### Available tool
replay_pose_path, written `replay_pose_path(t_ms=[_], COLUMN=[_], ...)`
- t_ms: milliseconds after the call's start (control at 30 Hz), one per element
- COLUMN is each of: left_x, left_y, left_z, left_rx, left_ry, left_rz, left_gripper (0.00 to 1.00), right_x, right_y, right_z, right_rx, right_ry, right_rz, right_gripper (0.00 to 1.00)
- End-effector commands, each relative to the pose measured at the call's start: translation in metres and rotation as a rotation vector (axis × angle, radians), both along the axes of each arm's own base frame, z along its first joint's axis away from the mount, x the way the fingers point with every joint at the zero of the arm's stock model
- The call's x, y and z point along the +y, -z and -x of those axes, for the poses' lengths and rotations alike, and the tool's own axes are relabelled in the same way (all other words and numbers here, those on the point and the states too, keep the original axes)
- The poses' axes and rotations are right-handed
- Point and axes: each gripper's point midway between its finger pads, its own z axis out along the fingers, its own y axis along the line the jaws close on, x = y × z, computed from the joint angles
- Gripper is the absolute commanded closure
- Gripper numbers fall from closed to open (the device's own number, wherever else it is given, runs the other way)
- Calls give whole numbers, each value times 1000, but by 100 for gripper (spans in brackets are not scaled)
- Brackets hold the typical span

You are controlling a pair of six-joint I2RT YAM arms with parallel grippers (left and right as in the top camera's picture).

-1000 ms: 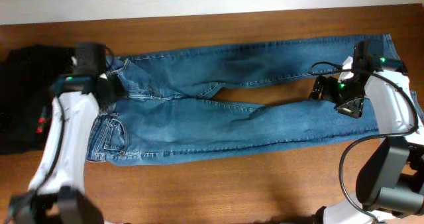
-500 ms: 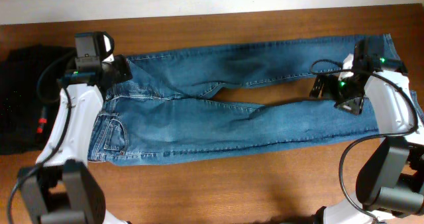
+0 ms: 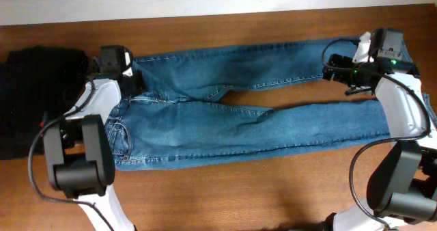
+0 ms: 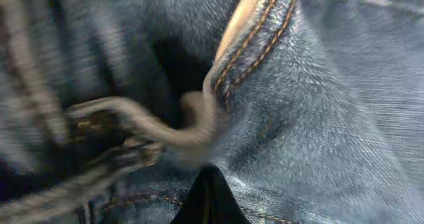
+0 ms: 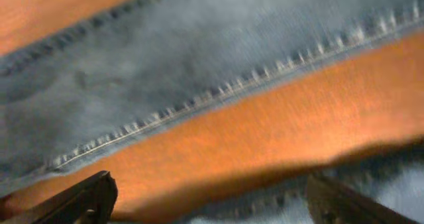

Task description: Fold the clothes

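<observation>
Jeans [image 3: 225, 121]: flat on table [image 3: 225, 197], waist left.
Left gripper [image 4: 208, 196]: clenched at waistband — pinch hidden, blurred.
Right gripper [image 5: 209, 184]: released, spread above gap between legs.
Black garment [image 3: 27, 101]: cut off, left edge.

What I cannot see well
In the left wrist view the jeans [image 4: 318, 131] are smeared, and the bottom edge cuts the left gripper [image 4: 207, 199] to one dark tip. Of the right gripper [image 5: 212, 199] I see only two finger corners. From above, the black garment [image 3: 31, 101] runs past the left edge; the left arm [image 3: 102, 98] covers part of the waistband.
</observation>
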Motion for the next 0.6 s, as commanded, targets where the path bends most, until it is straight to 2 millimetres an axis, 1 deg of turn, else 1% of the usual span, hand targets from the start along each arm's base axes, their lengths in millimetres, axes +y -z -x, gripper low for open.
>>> replay_pose_path(t_ms=[0,67,133,300,367,433,567], left_x=[0,0,0,-1,-1,-1,-1], left_y=[18,22,23,24,25,25,27], left_z=[4,5,6,8,9,11,14], left_rx=[32,42,46,55,61,69,82], left_ry=[14,14,14,14,15,14,14], left_rz=[4,4,5,5,6,6,6], left_gripper=[99,99,100,99,99,99,99], right_x=[24,31,29,21,19,14,6], right_y=[5,12,21,60,71,75,71], right_z=[-12,-19,-27,-44,-52,-62,-80], right_rx=[-43,-54,-49,-28,-36,-55,-123], right_ry=[-248,-323,-320,-322,-341,-336,-329], right_rz=[90,138,173,214,233,259,324], right_gripper=[6,5,0,1,1,1,1])
